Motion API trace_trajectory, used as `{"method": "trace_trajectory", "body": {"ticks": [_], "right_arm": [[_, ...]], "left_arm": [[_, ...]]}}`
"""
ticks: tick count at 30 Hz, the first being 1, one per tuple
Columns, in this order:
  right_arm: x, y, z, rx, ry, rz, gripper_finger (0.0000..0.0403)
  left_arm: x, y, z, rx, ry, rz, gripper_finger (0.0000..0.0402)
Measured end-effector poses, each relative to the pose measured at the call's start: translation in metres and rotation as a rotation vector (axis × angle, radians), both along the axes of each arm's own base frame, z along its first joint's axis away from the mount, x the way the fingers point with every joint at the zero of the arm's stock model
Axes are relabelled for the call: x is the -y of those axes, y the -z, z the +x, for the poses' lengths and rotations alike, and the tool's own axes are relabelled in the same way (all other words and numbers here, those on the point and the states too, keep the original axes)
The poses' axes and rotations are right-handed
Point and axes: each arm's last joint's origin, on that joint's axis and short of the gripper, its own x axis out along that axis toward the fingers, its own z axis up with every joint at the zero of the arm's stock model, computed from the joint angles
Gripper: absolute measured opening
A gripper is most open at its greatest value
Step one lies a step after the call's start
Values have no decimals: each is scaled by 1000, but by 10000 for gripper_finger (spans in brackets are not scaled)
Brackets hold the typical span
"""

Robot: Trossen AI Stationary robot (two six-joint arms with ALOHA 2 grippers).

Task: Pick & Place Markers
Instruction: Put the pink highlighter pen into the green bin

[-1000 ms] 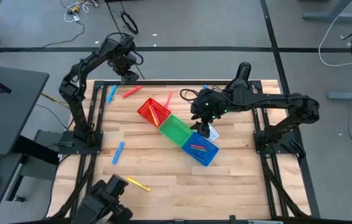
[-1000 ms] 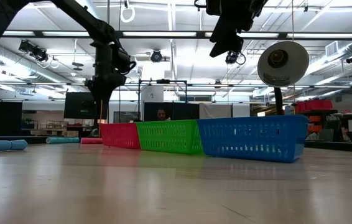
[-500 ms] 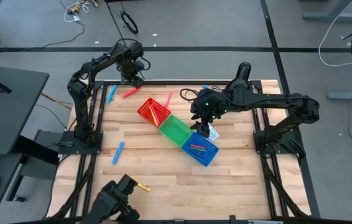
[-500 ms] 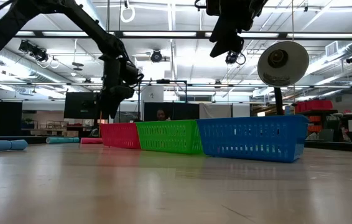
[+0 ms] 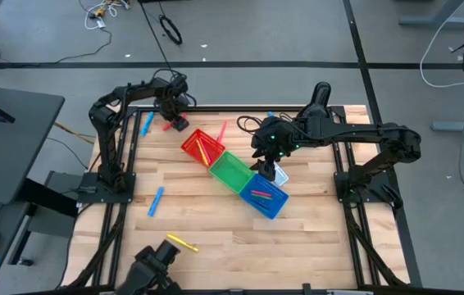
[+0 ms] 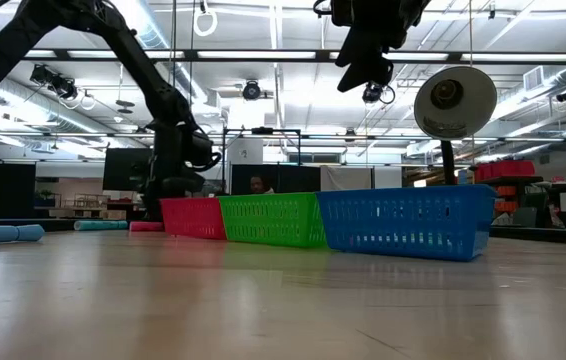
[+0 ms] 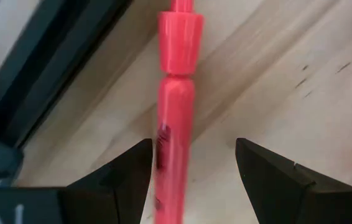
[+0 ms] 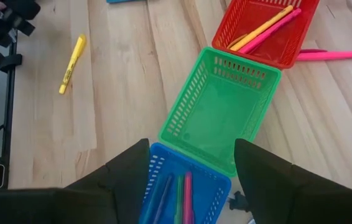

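My left gripper (image 5: 175, 120) (image 7: 191, 180) is open and low over a red marker (image 7: 175, 118) that lies flat on the wood near the table's far left corner. Its fingers stand on either side of the barrel. My right gripper (image 5: 269, 166) (image 8: 191, 186) hangs open and empty above the blue bin (image 8: 179, 186), which holds several markers. The red bin (image 8: 269, 25) holds a yellow and a pink marker. The green bin (image 8: 216, 112) shows none. Loose on the table are a pink marker (image 5: 221, 130), two blue ones (image 5: 147, 123) (image 5: 156, 201) and a yellow one (image 5: 183, 243). My left gripper comes from above with its fingers along either side of the red marker's barrel (image 7: 171, 155), below the cap. One finger (image 7: 135, 174) stands right against the barrel, and I cannot tell whether it touches. The marker lies flat on the table.
The three bins (image 6: 323, 220) sit in a slanted row across the table's middle. A black frame rail (image 7: 45, 68) runs close beside the red marker. A dark device (image 5: 152, 266) stands at the near edge by the yellow marker. Bare wood lies toward the near right.
My left gripper has come almost straight down, ending low over the red marker. The right arm has kept still. The dark device at the near edge has shifted a little.
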Motion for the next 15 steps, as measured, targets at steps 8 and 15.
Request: {"method": "trace_trajectory", "body": {"ticks": [8,15], "right_arm": [[0,0,0,-4,1,1,235],[0,0,0,-4,-1,0,235]], "left_arm": [[3,4,0,-2,17,10,236],[4,4,0,2,18,-7,174]]}}
